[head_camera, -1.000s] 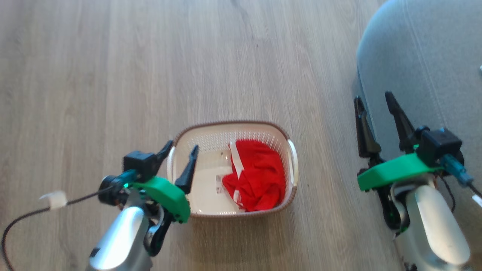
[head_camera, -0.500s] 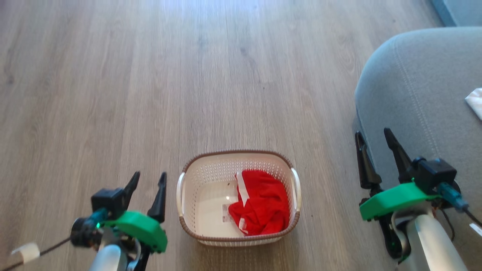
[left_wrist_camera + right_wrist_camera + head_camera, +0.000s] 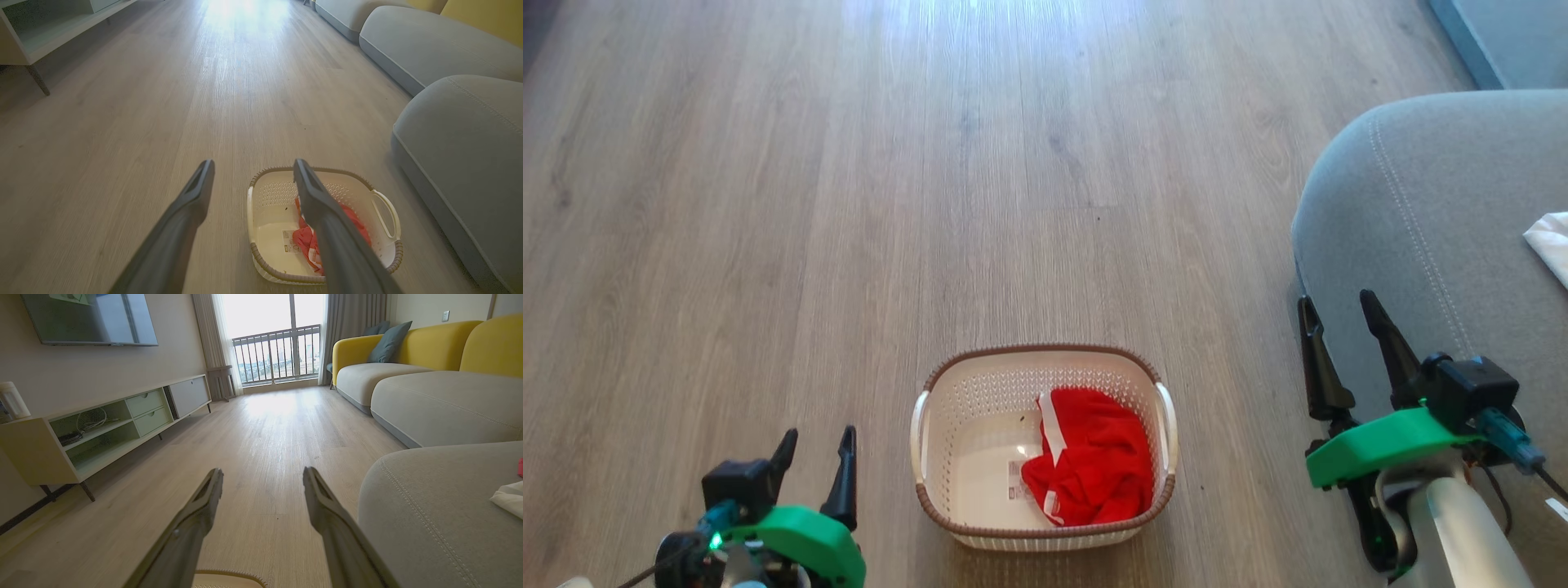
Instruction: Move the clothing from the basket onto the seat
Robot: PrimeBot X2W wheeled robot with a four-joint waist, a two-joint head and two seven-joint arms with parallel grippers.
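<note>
The cream basket stands on the wood floor with the red clothing bunched in its right half. My left gripper is open and empty, to the left of the basket and apart from it. In the left wrist view the basket and the red clothing lie just beyond my left gripper. My right gripper is open and empty at the near corner of the grey seat. A white cloth lies on the seat.
In the right wrist view a low TV cabinet lines the left wall. More grey cushions with yellow backs run along the right. A band of wood floor separates the basket from the seat.
My left gripper has drawn back from over the basket's left edge to the floor beside it. The head camera has tilted up, showing more floor. My right gripper has kept its place by the seat.
</note>
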